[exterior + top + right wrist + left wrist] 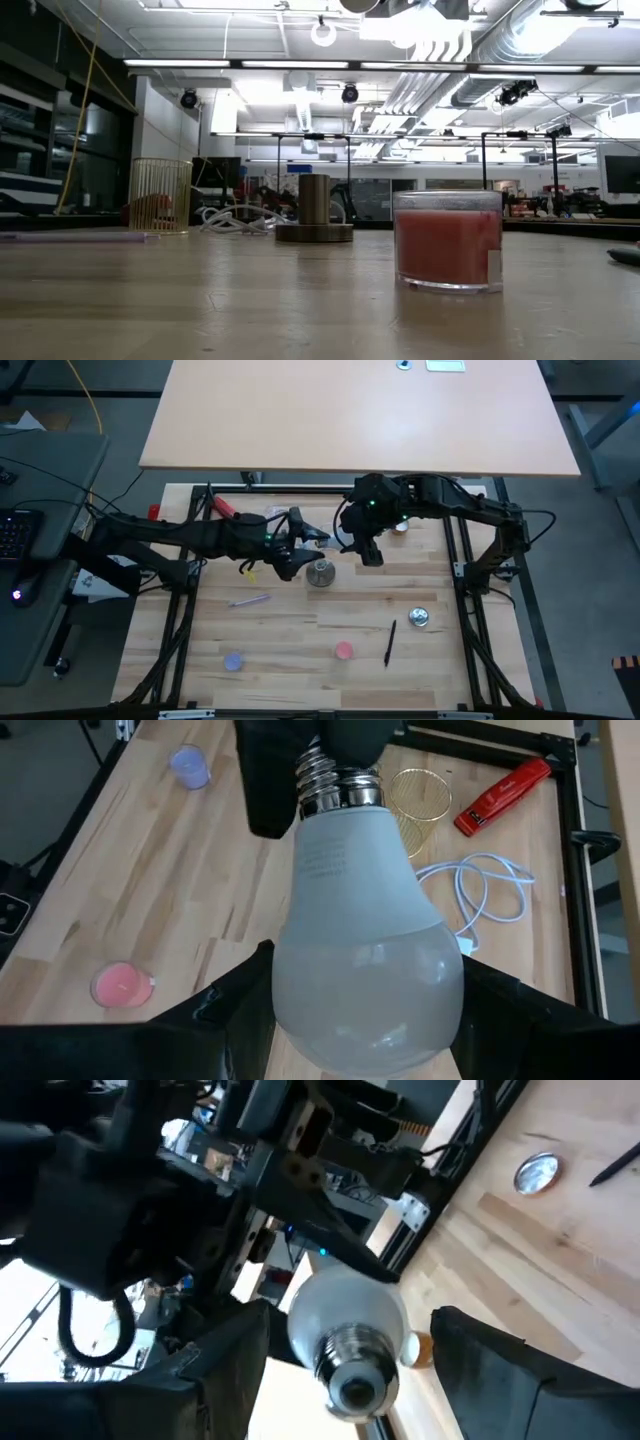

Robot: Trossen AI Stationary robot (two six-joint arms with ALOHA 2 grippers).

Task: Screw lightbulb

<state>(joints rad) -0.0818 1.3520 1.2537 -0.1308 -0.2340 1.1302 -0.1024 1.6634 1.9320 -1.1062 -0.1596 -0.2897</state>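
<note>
1. Right wrist view shows the lightbulb [365, 970] clamped at its globe between the right gripper [365, 1010] fingers, above the table, near the socket stand [320, 573].
2. We see the left gripper [350, 1370] open near its screw base.
3. We judge this a handover: release one gripper before turning, and keep the base plumb over the socket.

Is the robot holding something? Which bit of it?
Yes, the lightbulb. The right gripper holds its round globe, and the left gripper is open near its silvery screw base.
</note>
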